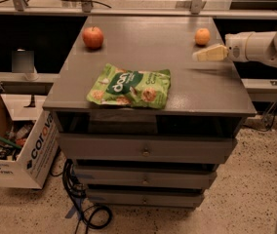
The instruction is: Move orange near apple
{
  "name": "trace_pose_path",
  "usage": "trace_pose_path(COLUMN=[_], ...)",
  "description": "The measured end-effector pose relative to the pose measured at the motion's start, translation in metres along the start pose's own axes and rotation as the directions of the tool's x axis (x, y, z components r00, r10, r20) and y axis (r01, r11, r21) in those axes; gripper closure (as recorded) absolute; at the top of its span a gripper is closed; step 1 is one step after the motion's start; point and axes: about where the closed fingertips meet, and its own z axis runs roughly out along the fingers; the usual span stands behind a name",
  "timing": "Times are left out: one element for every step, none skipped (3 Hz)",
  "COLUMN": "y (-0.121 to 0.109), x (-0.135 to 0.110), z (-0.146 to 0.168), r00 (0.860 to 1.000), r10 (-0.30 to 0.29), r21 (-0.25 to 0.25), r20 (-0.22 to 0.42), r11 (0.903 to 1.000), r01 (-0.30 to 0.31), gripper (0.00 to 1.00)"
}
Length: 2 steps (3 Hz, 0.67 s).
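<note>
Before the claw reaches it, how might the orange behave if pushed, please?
Round and smooth, the orange probably rolls on the flat tabletop. Small, it likely feels light. Near the far edge, it might roll off; the claw hovers in front.

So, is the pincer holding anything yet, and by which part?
Nothing is held. The pincer hangs empty over the table near its right edge, apart from the orange, which rests on the surface just beyond it.
</note>
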Motion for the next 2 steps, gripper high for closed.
trace_pose_path(y=[-0.022, -0.042], x=[-0.004, -0.003], z=[0.026, 0.044], r00=[0.999, 0.997], r10=[0.034, 0.060], r21=[0.049, 0.094], r20=[0.036, 0.049], r11=[0.9982, 0.9934], r01=[-0.036, -0.065], gripper=[0.00, 0.00])
